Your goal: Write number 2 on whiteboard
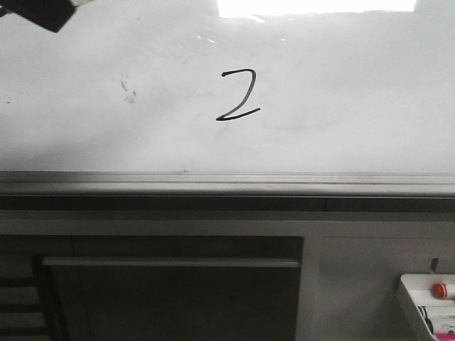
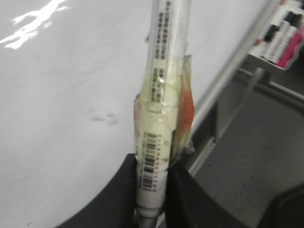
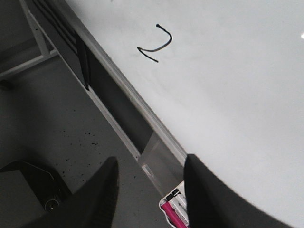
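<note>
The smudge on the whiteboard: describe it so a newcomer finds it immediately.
Start with the whiteboard above its grey rail. Find the black 2 near the middle, then look left. The smudge is a faint cluster of grey specks, not a clean drawn line.

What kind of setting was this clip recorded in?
Probably an office, classroom or lab. A large whiteboard with a grey metal bottom rail fills the front view, bearing the number 2. A small white tray of markers sits at lower right, and the left gripper holds a marker.
</note>
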Controlling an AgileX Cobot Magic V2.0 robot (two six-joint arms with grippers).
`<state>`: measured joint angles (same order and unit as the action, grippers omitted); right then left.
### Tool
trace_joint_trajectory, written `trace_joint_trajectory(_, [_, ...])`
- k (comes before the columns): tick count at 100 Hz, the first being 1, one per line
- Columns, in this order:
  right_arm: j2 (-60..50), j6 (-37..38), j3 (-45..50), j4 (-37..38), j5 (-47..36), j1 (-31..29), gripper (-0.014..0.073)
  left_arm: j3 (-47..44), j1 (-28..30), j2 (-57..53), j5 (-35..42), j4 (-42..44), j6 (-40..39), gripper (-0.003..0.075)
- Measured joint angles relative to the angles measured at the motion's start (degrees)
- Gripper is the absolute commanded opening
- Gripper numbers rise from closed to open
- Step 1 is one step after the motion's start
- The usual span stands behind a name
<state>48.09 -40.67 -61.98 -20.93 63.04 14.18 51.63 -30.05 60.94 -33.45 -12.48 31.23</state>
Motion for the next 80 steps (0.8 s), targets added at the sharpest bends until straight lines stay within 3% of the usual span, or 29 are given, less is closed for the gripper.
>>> trace_joint_trajectory(13, [-5.61,0.69,6.89,0.08,-3.36,-0.02,0.0284,-7.29,8.15,-2.12,10.17,-3.21,-3.10,0.0072])
trace_joint_trajectory(27, [-7.69,1.24,11.04,0.08,-4.67,-0.11,0.0284,-13.20,12.98,-1.79,20.96,-9.99,-3.81,0.0072])
trace_joint_trajectory(54, [-7.85,1.46,11.86,-0.58,-5.78,-0.11,0.0284,-15.19,14.05,3.49,32.10,-12.45,-4.15,0.0072])
trace_joint_trajectory(80, [-7.88,1.60,11.86,-0.71,-5.78,-0.11,0.0284,-15.07,14.05,8.85,33.45,-12.72,-4.24,0.0076])
